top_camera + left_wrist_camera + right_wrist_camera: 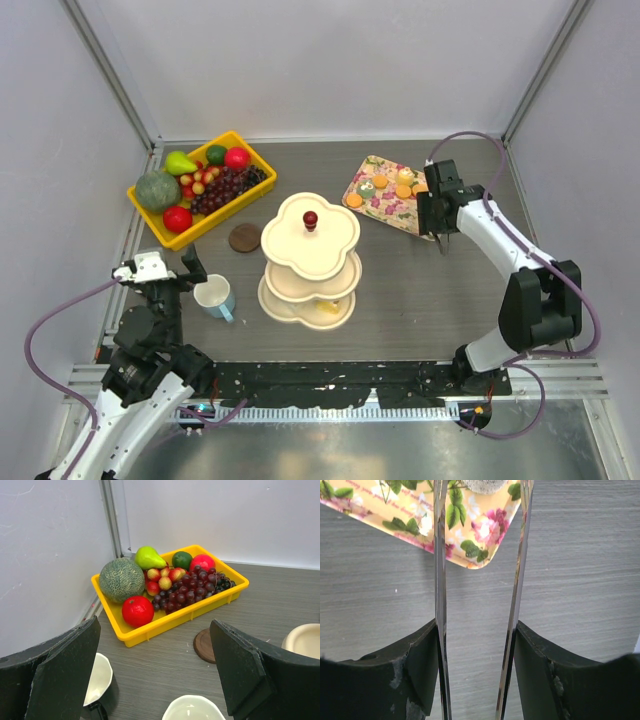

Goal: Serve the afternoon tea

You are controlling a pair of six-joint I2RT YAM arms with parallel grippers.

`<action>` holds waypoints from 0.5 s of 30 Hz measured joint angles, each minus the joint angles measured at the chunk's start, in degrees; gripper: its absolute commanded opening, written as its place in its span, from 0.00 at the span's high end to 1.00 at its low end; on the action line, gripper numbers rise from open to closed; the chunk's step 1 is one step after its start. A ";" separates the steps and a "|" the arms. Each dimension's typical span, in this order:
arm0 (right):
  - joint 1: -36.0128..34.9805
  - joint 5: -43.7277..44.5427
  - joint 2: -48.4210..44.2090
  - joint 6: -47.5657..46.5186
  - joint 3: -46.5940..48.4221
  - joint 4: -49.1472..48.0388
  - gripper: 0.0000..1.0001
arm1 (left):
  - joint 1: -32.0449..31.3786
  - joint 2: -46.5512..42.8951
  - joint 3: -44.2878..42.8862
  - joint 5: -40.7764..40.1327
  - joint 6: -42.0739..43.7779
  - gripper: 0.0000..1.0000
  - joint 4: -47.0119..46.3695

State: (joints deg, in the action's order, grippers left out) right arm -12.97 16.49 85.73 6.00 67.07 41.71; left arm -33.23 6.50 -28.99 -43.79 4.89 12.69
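Observation:
The cream three-tier stand with a red knob stands mid-table, and a small yellow piece lies on its bottom tier. Pastries and orange biscuits lie on the floral tray. My right gripper holds metal tongs, whose blades point at the tray's near corner. My left gripper is open and empty above the pale blue mug. The dark mug stands behind its left finger.
The yellow bin of fruit stands at the back left. A round brown coaster lies between the bin and the stand. Grey walls close in the table on three sides.

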 measured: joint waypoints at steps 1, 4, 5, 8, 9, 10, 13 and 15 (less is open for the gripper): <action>0.39 -0.28 1.05 -0.02 0.52 -0.55 0.39 | 0.00 -0.02 0.00 0.00 -0.02 0.01 0.00; 1.33 -1.22 3.52 -0.07 1.33 -1.49 0.39 | 0.00 0.00 0.00 0.00 -0.02 0.01 0.00; 1.60 -1.53 4.26 -0.07 1.51 -1.66 0.39 | 0.00 -0.02 0.00 0.00 -0.02 0.01 0.00; 2.21 -2.23 6.10 -0.07 1.55 -2.14 0.39 | 0.00 -0.02 0.00 0.00 -0.02 0.01 0.00; 2.34 -2.43 6.64 -0.07 1.55 -2.32 0.39 | 0.00 0.00 0.00 0.00 -0.02 0.01 0.02; 2.40 -2.54 6.99 -0.07 1.55 -2.45 0.39 | 0.00 0.00 0.00 0.00 0.00 0.01 0.02; 2.60 -2.91 7.96 -0.09 1.49 -2.97 0.43 | 0.00 0.00 0.00 0.02 -0.02 0.01 0.02; 2.60 -3.13 8.17 -0.15 1.33 -3.23 0.48 | 0.00 0.00 0.00 0.09 -0.02 0.01 0.00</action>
State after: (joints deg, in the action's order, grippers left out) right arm -10.37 13.37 93.91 5.85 68.40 38.48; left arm -33.23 6.50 -28.99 -43.70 4.86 12.69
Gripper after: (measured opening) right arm 0.578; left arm 0.991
